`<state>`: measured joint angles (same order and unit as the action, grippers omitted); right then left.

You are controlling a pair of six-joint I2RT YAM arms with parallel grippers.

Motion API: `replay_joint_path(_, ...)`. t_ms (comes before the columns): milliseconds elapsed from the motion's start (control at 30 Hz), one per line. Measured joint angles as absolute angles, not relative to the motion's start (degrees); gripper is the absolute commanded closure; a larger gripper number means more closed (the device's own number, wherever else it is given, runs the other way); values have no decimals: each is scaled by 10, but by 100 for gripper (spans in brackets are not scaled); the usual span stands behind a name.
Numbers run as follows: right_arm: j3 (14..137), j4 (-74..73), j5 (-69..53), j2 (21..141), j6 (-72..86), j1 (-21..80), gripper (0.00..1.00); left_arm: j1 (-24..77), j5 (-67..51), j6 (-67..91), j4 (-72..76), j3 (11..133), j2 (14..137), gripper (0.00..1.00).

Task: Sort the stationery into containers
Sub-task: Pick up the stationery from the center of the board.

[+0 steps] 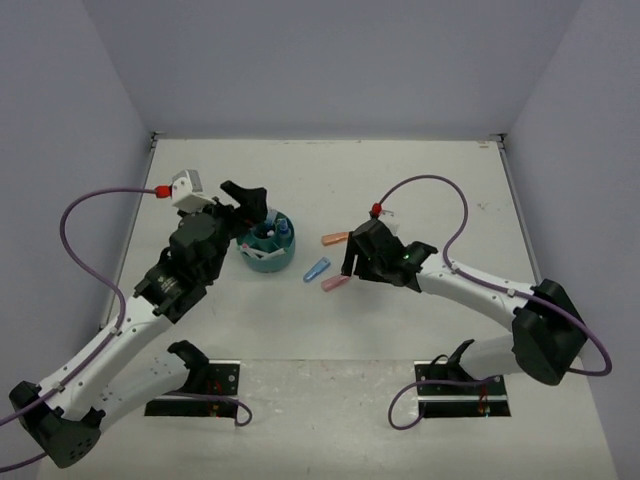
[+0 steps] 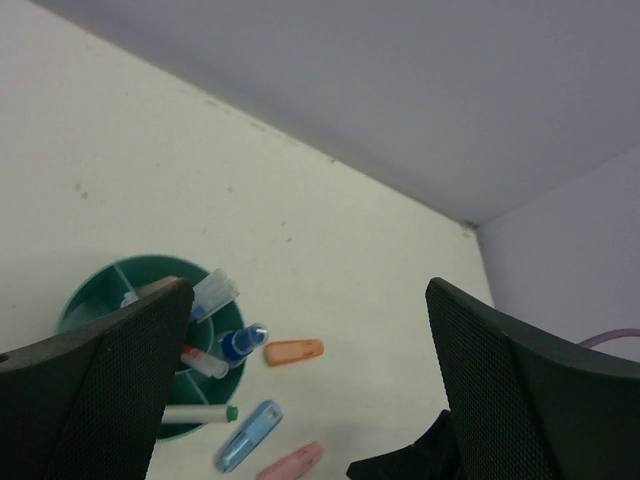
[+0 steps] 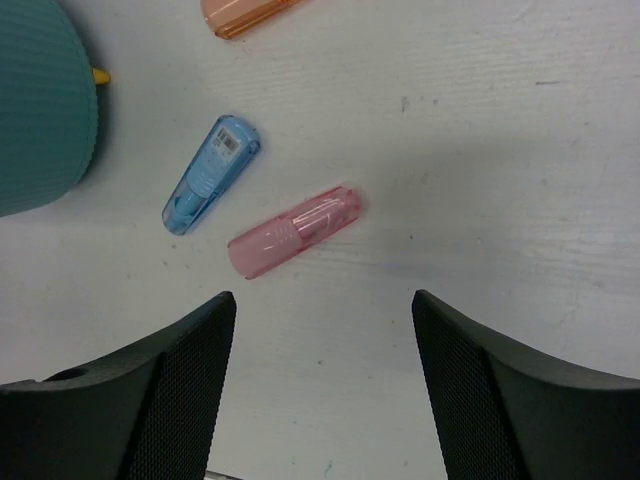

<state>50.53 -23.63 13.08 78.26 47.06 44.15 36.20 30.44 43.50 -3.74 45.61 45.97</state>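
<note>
The left gripper [image 2: 305, 292] is seen with its jaws spread wide and nothing held between them. In its wrist view the teal organizer [image 2: 100, 285] is partly covered by one finger, with the rest showing in the gap. A blue-capped bottle [image 2: 240, 343], a white pen [image 2: 200, 413] with a green tip and a red-tipped pen are seen standing or leaning in the compartments nearest that gap. The right gripper [image 3: 322, 300] is likewise released and empty, and is held low over the table [image 1: 420, 180]. The pink marker [image 3: 293, 231] lies flat just ahead of its open jaws, touched by neither finger. The blue marker [image 3: 210, 173] lies a little further ahead and off to one side, apart from the pink one. The organizer's ribbed wall is found beyond it on that same side. The orange marker [image 3: 245, 12] is seen furthest ahead, cut off by the edge of the view. All three markers are outside the organizer.
</note>
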Motion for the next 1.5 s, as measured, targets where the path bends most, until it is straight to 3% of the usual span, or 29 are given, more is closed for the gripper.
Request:
replay_joint_path(200, 505, -230, 142, 795, 547, 479, 31, 362, 348, 526, -285, 490, 496, 0)
replay_joint_path(333, 520, -226, 145, 812, 575, 482, 33, 362, 364, 558, -358, 488, 453, 0)
replay_joint_path(567, 555, -251, 181, 859, 638, 497, 39, 362, 413, 605, -402, 474, 374, 0)
replay_joint_path(667, 558, -260, 190, 862, 656, 502, 56, 362, 420, 618, -420, 473, 380, 0)
replay_joint_path(700, 565, -272, 195, 867, 665, 502, 58, 362, 422, 621, -425, 473, 383, 0)
replay_joint_path(1100, 655, -363, 216, 1018, 720, 502, 58, 362, 423, 621, -443, 472, 392, 0)
replay_joint_path(1500, 682, -367, 211, 1066, 742, 502, 60, 362, 402, 609, -435, 436, 403, 0)
